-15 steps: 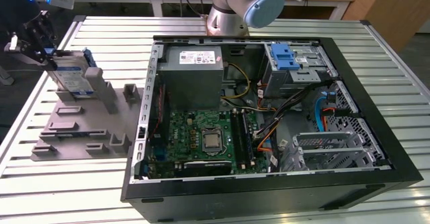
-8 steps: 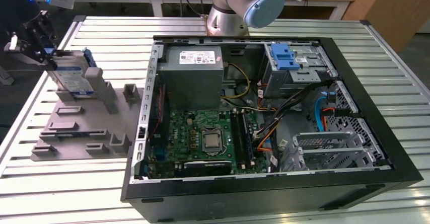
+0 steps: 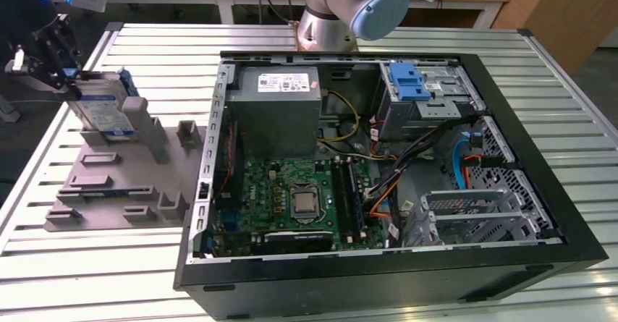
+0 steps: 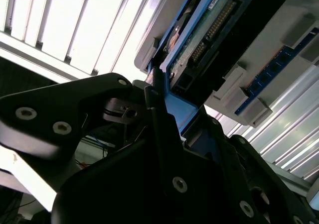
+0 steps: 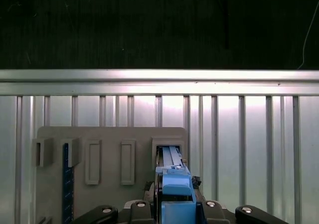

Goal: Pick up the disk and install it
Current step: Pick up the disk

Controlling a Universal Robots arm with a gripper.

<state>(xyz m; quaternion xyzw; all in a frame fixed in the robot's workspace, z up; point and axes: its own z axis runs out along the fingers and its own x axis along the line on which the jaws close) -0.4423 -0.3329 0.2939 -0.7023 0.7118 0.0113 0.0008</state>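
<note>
The disk [image 3: 103,109], silver-grey with a blue-and-white label and a blue carrier frame, stands on edge in a slot at the far end of the grey holder plate [image 3: 106,188], at the exterior view's left. My gripper [image 3: 66,83] is at the disk's upper edge, shut on it. In the first wrist view the blue carrier frame of the disk [image 5: 175,194] sits between the fingers of my gripper [image 5: 177,211], over the slot in the holder plate [image 5: 109,134]. The second wrist view shows a black finger [image 4: 157,109] pressed against the blue edge of the disk [image 4: 209,20].
An open black computer case [image 3: 569,221] lies on the slatted aluminium table [image 3: 155,61], right of the holder plate. Inside are a grey power supply box [image 3: 280,105], a green motherboard [image 3: 289,199], a drive cage with a blue latch [image 3: 410,83] and cables. The table edge [image 5: 159,75] is just beyond the holder.
</note>
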